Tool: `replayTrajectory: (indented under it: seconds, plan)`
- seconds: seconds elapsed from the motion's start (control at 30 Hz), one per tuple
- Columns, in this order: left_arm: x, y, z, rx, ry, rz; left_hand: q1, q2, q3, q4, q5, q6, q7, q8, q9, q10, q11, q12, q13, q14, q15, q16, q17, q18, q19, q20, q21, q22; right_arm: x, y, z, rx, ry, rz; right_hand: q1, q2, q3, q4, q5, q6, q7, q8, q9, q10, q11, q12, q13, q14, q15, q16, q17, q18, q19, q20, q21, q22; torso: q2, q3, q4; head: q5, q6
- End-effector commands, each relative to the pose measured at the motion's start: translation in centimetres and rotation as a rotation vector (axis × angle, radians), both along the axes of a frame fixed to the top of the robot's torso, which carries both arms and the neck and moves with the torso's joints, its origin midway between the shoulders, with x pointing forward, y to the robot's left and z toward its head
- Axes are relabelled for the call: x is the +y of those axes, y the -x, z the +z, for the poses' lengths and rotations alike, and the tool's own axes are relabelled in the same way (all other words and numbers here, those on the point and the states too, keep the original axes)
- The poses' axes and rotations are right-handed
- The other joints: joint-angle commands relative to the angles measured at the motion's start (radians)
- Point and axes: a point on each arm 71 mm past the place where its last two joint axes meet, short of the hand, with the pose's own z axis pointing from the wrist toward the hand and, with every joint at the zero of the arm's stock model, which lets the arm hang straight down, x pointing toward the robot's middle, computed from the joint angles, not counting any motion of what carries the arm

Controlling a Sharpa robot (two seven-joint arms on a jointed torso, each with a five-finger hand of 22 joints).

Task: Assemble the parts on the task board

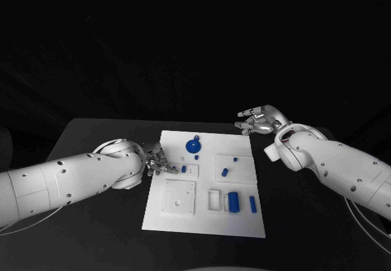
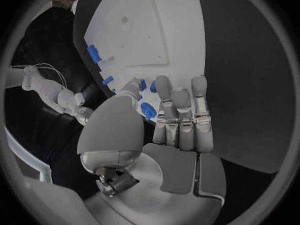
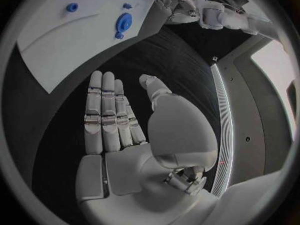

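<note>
The white task board lies in the middle of the black table. On it sit a blue gear, a thick blue cylinder, a slim blue peg and several small blue parts, such as one near the middle. My left hand hovers at the board's left edge, fingers stretched over it and holding nothing. In the left wrist view a small blue part lies just beyond the left hand. My right hand hovers past the board's far right corner, open and empty. From the right wrist, the right hand is flat, with the gear ahead.
A raised white square block and a slotted white holder stand on the board's near half. Black tabletop surrounds the board on all sides, with its far edge just behind my right hand.
</note>
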Motion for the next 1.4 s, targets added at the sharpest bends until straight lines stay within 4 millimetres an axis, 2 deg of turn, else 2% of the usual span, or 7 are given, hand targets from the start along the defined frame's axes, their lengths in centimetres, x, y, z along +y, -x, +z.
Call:
replayTrajectory:
  seconds: [0.03, 0.17, 0.33, 0.37, 0.47, 0.57, 1.4]
  plan:
    - [0.2, -0.1, 0.9, -0.029, 0.087, -0.007, 0.029, 0.019, 0.001, -0.018, -0.001, 0.008, -0.002, 0.008, 0.004, -0.032, 0.000, -0.019, -0.008, -0.027, 0.004, -0.017, -0.017, -0.017, -0.018, 0.006, -0.025, 0.008, 0.0, 0.0, -0.1, 0.001, -0.002, 0.013, -0.006, 0.000, 0.002, 0.004, 0.004, -0.003, 0.005, 0.000, 0.001, -0.007, 0.000, -0.002, -0.001, -0.006, 0.001, -0.006, -0.001, -0.007, -0.007, -0.003, 0.003, -0.001, 0.000, 0.0002, -0.0008, -0.002, 0.003]
    - [0.2, -0.5, 2.7, -0.098, 0.215, -0.026, 0.163, 0.090, 0.037, -0.109, 0.072, 0.001, 0.016, 0.003, -0.029, -0.161, 0.027, -0.159, -0.099, -0.138, 0.042, -0.147, -0.114, -0.027, -0.095, 0.040, -0.134, -0.056, -0.1, 0.0, -0.1, 0.002, -0.001, 0.010, -0.006, 0.001, 0.003, 0.003, 0.004, -0.001, 0.005, 0.000, 0.001, -0.007, 0.000, -0.002, -0.001, -0.006, 0.001, -0.005, -0.001, -0.006, -0.007, -0.003, 0.002, -0.001, 0.000, 0.0004, -0.0006, -0.007, 0.007]
    - [-0.7, -1.0, 5.0, -0.230, 0.337, -0.104, 0.261, 0.135, 0.097, -0.229, 0.094, 0.008, 0.055, 0.004, -0.243, -0.155, 0.074, -0.436, -0.360, -0.162, 0.085, -0.299, -0.251, -0.001, -0.113, 0.081, -0.251, -0.138, -0.3, 0.0, -0.2, 0.004, -0.002, 0.006, -0.004, 0.001, 0.004, 0.002, 0.004, -0.001, 0.005, 0.000, 0.001, -0.008, 0.000, -0.002, -0.002, -0.006, 0.001, -0.006, -0.002, -0.006, -0.007, -0.003, 0.002, -0.001, 0.001, -0.0012, -0.0020, -0.011, 0.014]
    - [-1.0, -1.0, 5.3, -0.261, 0.341, -0.128, 0.267, 0.143, 0.093, -0.248, 0.078, 0.013, 0.055, 0.004, -0.271, -0.149, 0.075, -0.469, -0.364, -0.162, 0.087, -0.306, -0.260, 0.002, -0.114, 0.083, -0.255, -0.129, -0.3, 0.0, -0.2, 0.005, -0.002, 0.005, -0.004, 0.002, 0.005, 0.001, 0.004, 0.000, 0.005, 0.000, 0.001, -0.009, 0.000, -0.003, -0.002, -0.007, 0.001, -0.006, -0.002, -0.007, -0.008, -0.003, 0.002, -0.001, 0.002, -0.0013, -0.0022, -0.012, 0.016]
    - [-2.2, -1.3, 6.0, -0.336, 0.328, -0.204, 0.264, 0.150, 0.072, -0.250, -0.116, 0.019, 0.050, 0.004, -0.296, -0.168, 0.089, -0.526, -0.365, -0.147, 0.091, -0.298, -0.264, 0.004, -0.102, 0.088, -0.267, -0.137, -0.3, -0.1, -0.3, 0.006, -0.003, 0.002, -0.004, 0.002, 0.006, 0.000, 0.004, 0.001, 0.005, 0.000, 0.001, -0.010, 0.001, -0.005, -0.002, -0.009, 0.002, -0.007, -0.003, -0.007, -0.009, -0.002, 0.001, -0.002, 0.002, -0.0018, -0.0022, -0.013, 0.020]
    - [-3.8, -1.6, 6.3, -0.391, 0.303, -0.291, 0.293, 0.159, 0.075, -0.267, -0.135, -0.024, 0.055, 0.003, -0.360, -0.188, 0.109, -0.596, -0.366, -0.146, 0.099, -0.310, -0.280, 0.020, -0.090, 0.096, -0.283, -0.141, -0.3, -0.1, -0.4, 0.006, -0.006, 0.003, -0.003, 0.002, 0.009, -0.002, 0.004, 0.003, 0.005, 0.000, 0.001, -0.011, 0.002, -0.006, -0.002, -0.011, 0.003, -0.007, -0.004, -0.006, -0.011, -0.002, 0.000, -0.002, 0.003, -0.0017, -0.0020, -0.010, 0.028]
    - [-9.4, -3.1, 3.5, -0.446, 0.044, -0.560, 0.301, 0.143, 0.057, -0.304, -0.135, -0.050, 0.067, 0.004, -0.473, -0.339, 0.148, -0.601, -0.368, -0.068, 0.107, -0.359, -0.318, 0.057, -0.026, 0.109, -0.321, -0.061, 0.7, -0.2, -0.3, -0.004, -0.029, 0.016, -0.021, 0.005, 0.055, -0.041, 0.000, 0.002, 0.006, 0.000, 0.001, -0.010, 0.003, -0.024, -0.002, -0.015, 0.004, -0.006, -0.014, -0.005, -0.019, 0.000, 0.000, -0.001, 0.011, -0.0014, -0.0081, -0.015, 0.039]
